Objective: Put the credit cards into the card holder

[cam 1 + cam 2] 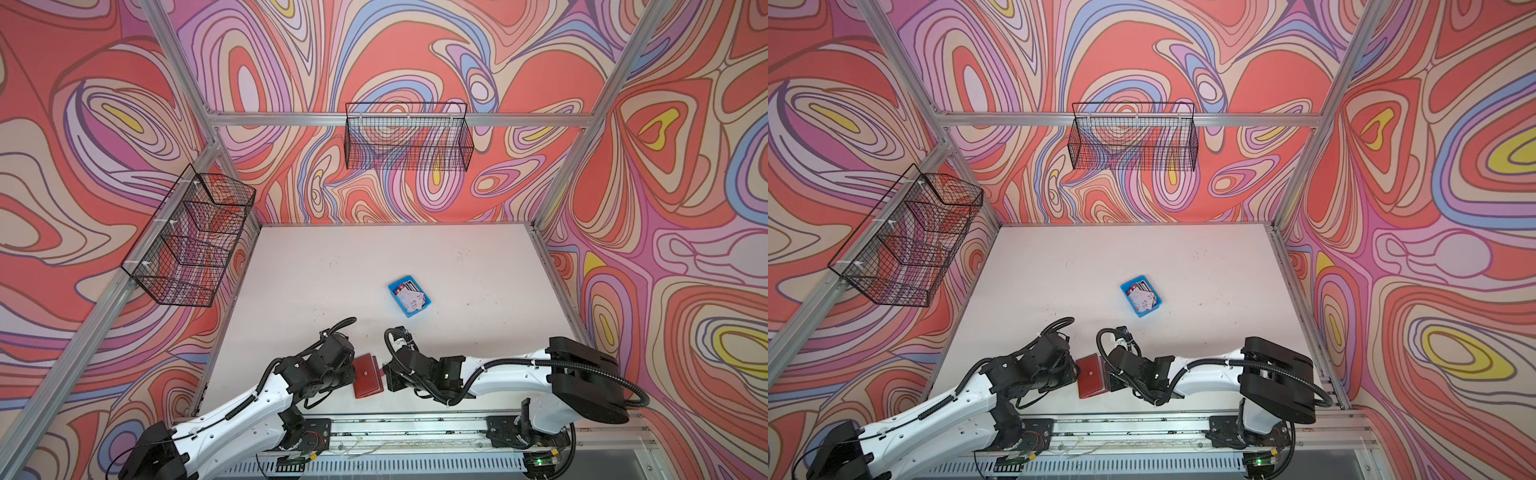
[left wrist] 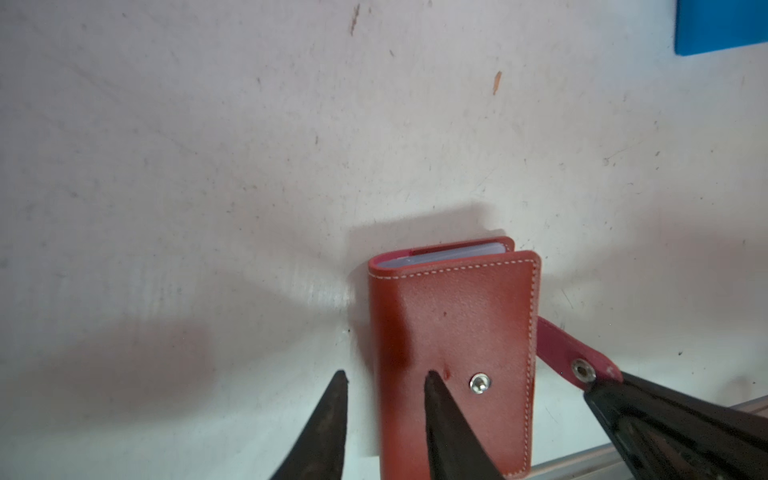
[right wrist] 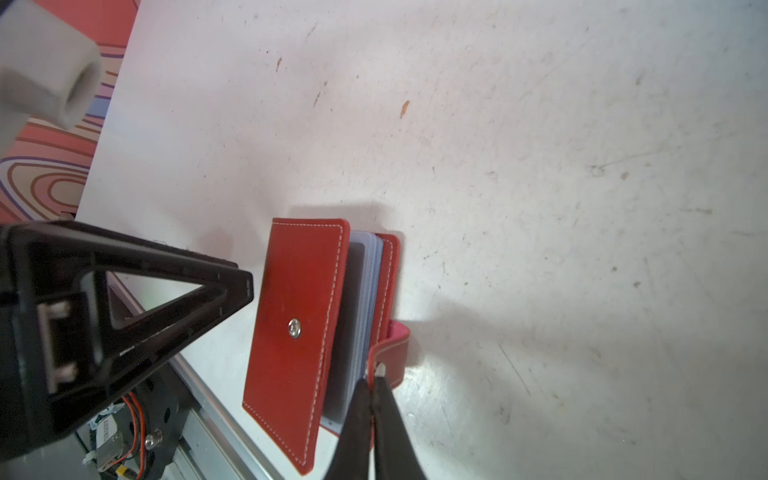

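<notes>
The red card holder (image 1: 368,376) (image 1: 1090,376) lies near the table's front edge between both grippers, its cover slightly ajar with clear sleeves showing (image 3: 372,266). My right gripper (image 3: 374,370) is shut on its snap tab strap (image 2: 569,353), pulled out to the side. My left gripper (image 2: 385,374) is open at the spine side. One of its fingertips (image 2: 432,378) rests over the cover (image 2: 457,311) and the other sits off the spine edge. The credit cards (image 1: 409,297) (image 1: 1142,297) lie in a loose pile in a small blue tray (image 1: 395,286), further back on the table.
A corner of the blue tray (image 2: 719,25) shows in the left wrist view. Black wire baskets hang on the left wall (image 1: 187,241) and the back wall (image 1: 409,141). An aluminium rail (image 1: 415,428) runs along the table's front edge, just in front of the holder.
</notes>
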{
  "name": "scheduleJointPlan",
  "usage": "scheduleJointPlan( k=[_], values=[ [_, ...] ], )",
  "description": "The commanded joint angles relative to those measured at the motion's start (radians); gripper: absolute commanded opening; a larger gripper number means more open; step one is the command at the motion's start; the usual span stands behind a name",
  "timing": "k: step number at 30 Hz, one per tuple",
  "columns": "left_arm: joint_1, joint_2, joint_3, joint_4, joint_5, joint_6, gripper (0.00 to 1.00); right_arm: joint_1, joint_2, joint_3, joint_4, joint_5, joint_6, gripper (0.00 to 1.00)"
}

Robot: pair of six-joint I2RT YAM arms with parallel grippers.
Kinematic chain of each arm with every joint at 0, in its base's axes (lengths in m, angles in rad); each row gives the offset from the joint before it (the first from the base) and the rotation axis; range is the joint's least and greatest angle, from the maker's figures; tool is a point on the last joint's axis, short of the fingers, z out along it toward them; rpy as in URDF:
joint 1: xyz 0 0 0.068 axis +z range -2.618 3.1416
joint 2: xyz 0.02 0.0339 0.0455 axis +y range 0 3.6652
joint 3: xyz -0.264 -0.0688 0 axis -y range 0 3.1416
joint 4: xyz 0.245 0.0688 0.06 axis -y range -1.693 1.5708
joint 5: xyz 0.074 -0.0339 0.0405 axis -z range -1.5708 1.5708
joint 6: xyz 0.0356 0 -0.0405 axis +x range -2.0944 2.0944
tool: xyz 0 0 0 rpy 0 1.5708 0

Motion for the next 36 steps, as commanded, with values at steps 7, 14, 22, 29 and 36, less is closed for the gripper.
scheduleJointPlan(
  k=[7,14,22,29,36],
  values=[
    [-0.002,0.024,-0.067,0.062,0.013,0.024,0.27,0.004,-0.004,-0.025,0.088,-0.037,-0.022,0.00],
    [-0.002,0.050,-0.086,0.086,0.013,0.016,0.26,0.005,0.004,-0.025,0.124,-0.056,-0.029,0.00],
    [-0.002,0.091,-0.081,0.110,0.033,0.016,0.25,0.005,-0.002,-0.030,0.156,-0.067,-0.037,0.00],
    [-0.002,0.089,-0.081,0.098,0.027,0.013,0.25,0.012,0.029,-0.011,0.178,-0.078,-0.041,0.00],
    [-0.002,0.076,-0.079,0.115,0.060,0.024,0.25,0.036,0.082,0.033,0.187,-0.092,-0.054,0.00]
  ],
)
